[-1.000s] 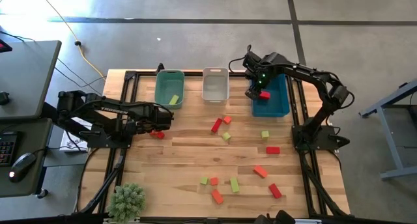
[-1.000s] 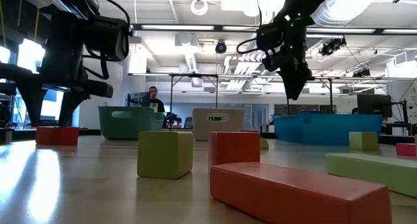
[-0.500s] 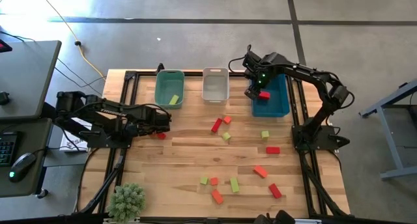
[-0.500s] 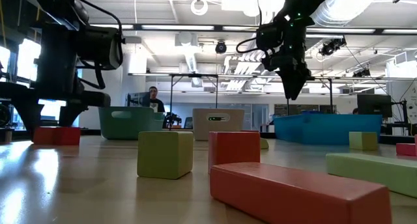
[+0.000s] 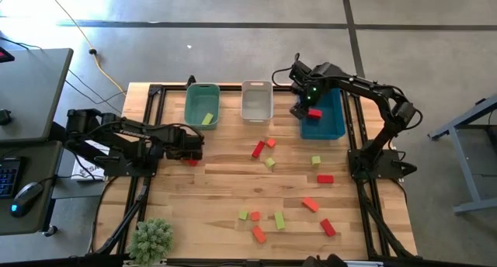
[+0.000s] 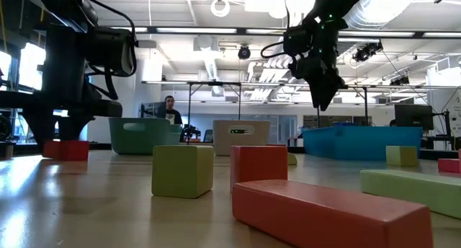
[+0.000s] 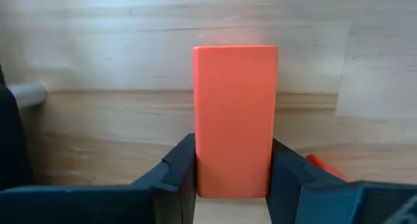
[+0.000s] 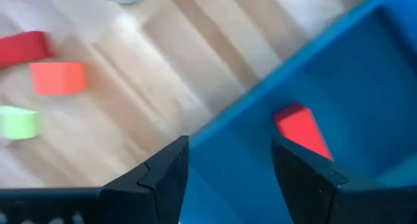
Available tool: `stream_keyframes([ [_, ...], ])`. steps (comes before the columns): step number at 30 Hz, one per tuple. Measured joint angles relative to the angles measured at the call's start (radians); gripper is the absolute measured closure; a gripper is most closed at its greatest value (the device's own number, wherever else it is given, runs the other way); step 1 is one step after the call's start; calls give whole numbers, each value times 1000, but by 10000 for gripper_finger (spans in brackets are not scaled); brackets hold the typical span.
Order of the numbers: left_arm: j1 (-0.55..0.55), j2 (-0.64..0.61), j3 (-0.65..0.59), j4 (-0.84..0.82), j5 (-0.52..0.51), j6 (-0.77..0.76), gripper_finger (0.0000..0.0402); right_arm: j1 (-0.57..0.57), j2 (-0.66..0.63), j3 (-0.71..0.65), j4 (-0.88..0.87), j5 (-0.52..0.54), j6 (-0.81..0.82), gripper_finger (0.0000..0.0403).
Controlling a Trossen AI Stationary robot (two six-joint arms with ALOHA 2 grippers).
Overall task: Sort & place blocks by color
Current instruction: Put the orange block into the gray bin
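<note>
An orange-red bar (image 7: pixel 234 113) lies flat on the wooden table (image 5: pixel 217 189) near its left edge, also visible as the bar (image 6: pixel 68 150) in the low view. My left gripper (image 5: pixel 190 153) stands over it, shut on it. My right gripper (image 5: pixel 304 109) hangs open above the blue bin (image 5: pixel 332 127), in which a red block (image 8: pixel 301 129) lies. Several more blocks, yellow-green (image 5: pixel 279 220), orange-red (image 5: pixel 311 204) and deep red (image 5: pixel 324 178), are scattered on the table's middle and right. My left gripper pinches the orange-red bar by its two long sides (image 7: pixel 203 168), toward one end, between its two fingers (image 7: pixel 177 172). The fingers point down from above and lie across the bar. The bar rests flat on the table.
A green bin (image 5: pixel 192 104) holding a yellow-green block (image 5: pixel 207 119) and a white bin (image 5: pixel 256 102) stand along the far edge beside the blue bin. A potted plant (image 5: pixel 152 240) sits at the near left corner. In the low view a person (image 6: pixel 168 107) shows in the room behind.
My left gripper has come down over the orange-red bar, rolled somewhat about its downward axis, and drawn its fingers in against the bar's sides. The bar has stayed on the table.
</note>
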Motion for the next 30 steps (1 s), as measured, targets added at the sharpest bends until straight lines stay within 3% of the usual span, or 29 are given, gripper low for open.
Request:
stream_keyframes([
  [14,0,-104,67,15,9,267,296,36,0,0,47,-224,79,198],
  [23,0,-234,68,64,-15,397,296,112,0,0,245,-387,229,198],
  [30,0,-331,68,227,27,508,296,200,0,0,423,-392,229,198],
])
